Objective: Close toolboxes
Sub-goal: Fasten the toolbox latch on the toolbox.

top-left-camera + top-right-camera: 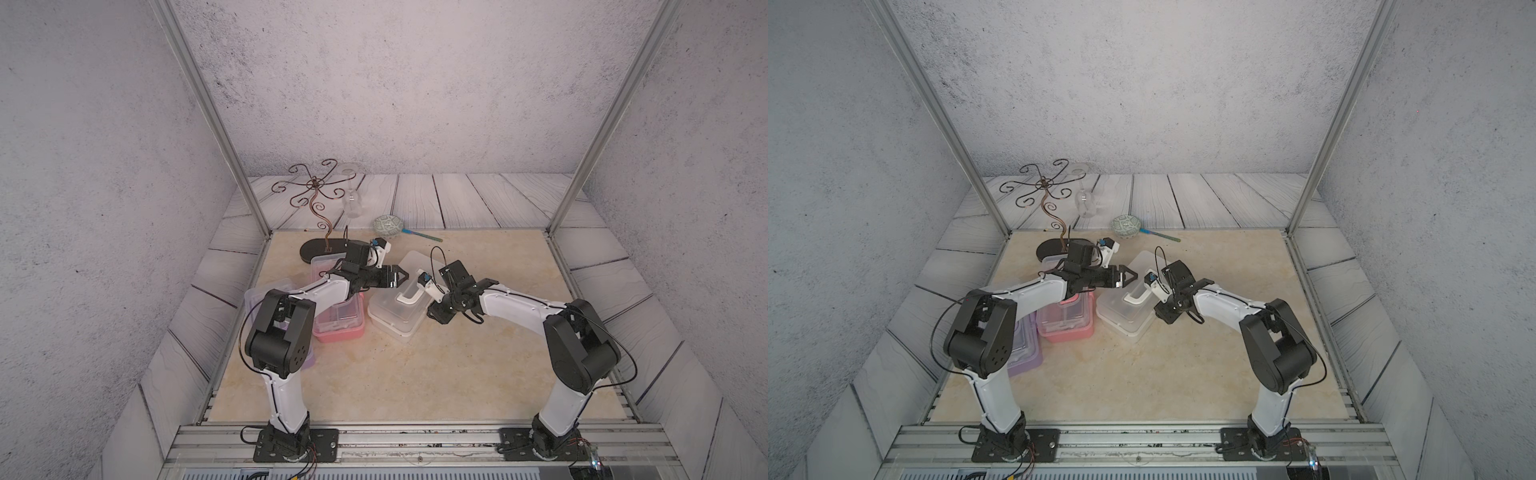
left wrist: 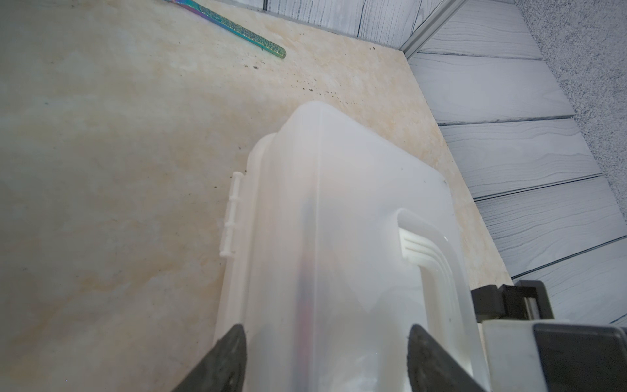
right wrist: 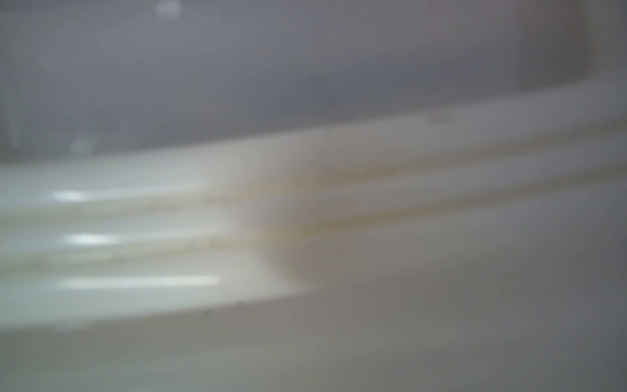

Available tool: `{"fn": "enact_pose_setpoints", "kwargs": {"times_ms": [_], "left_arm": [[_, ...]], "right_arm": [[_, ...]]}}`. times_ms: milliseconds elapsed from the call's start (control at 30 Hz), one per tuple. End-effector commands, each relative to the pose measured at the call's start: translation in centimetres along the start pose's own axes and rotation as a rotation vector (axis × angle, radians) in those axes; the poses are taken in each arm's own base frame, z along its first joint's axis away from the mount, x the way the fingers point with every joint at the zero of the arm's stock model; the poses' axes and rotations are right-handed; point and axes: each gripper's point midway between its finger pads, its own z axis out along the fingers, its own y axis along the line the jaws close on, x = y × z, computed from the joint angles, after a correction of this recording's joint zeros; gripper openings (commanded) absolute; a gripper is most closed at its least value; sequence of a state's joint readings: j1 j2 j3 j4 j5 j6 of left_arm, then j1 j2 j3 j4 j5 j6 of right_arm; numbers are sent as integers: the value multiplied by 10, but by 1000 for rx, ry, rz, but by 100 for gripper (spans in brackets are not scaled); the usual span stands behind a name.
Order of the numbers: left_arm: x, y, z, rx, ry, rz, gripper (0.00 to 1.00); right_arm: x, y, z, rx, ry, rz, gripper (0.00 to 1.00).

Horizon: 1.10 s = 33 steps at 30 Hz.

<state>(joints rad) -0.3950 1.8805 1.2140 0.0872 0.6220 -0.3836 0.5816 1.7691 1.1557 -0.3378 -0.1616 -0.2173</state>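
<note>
The left gripper (image 1: 401, 277) hung with its dark fingers (image 2: 234, 353) spread wide and nothing between them, just above the white toolbox (image 1: 392, 318), whose clear lid looked to be down. The right gripper (image 1: 436, 313) pointed down at that box beside its white handle (image 1: 409, 298). It was so close that its wrist view was only blur, and I could not tell how its jaws stood. The pink toolbox (image 1: 340, 326) sat just left of the white one with its lid down. The purple toolbox (image 1: 1026, 351) lay further left, under the left arm's elbow. An iridescent file (image 2: 234, 29) lay near the back.
</note>
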Motion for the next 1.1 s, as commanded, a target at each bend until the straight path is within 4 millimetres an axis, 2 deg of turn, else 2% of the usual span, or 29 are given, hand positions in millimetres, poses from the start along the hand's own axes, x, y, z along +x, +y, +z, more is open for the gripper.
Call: {"fn": "enact_pose_setpoints", "kwargs": {"times_ms": [0, 167, 267, 367, 500, 733, 867, 1000, 1067], "left_arm": [[63, -5, 17, 53, 187, -85, 74], [63, -6, 18, 63, 186, -98, 74], [60, -6, 15, 46, 178, -101, 74], [52, -6, 11, 18, 162, -104, 76], [43, -6, 4, -11, 146, -126, 80], [35, -13, -6, -18, 124, -149, 83], [34, -16, -9, -16, 116, -170, 83], [34, -21, -9, 14, 103, -207, 82], [36, -23, -9, 28, 100, -227, 82]], "right_arm": [[-71, 7, -5, -25, -238, -57, 33], [-69, 8, 0, -31, -240, -45, 33], [-62, 4, -1, 3, -241, -26, 41], [-56, -1, -12, 46, -249, -15, 56], [-41, -6, -30, 103, -240, 21, 67], [0, -4, -47, 141, -219, 132, 72], [3, 2, -71, 128, -288, 241, 72], [0, -4, -91, 157, -338, 379, 74], [0, -10, -98, 176, -345, 476, 77]]}}
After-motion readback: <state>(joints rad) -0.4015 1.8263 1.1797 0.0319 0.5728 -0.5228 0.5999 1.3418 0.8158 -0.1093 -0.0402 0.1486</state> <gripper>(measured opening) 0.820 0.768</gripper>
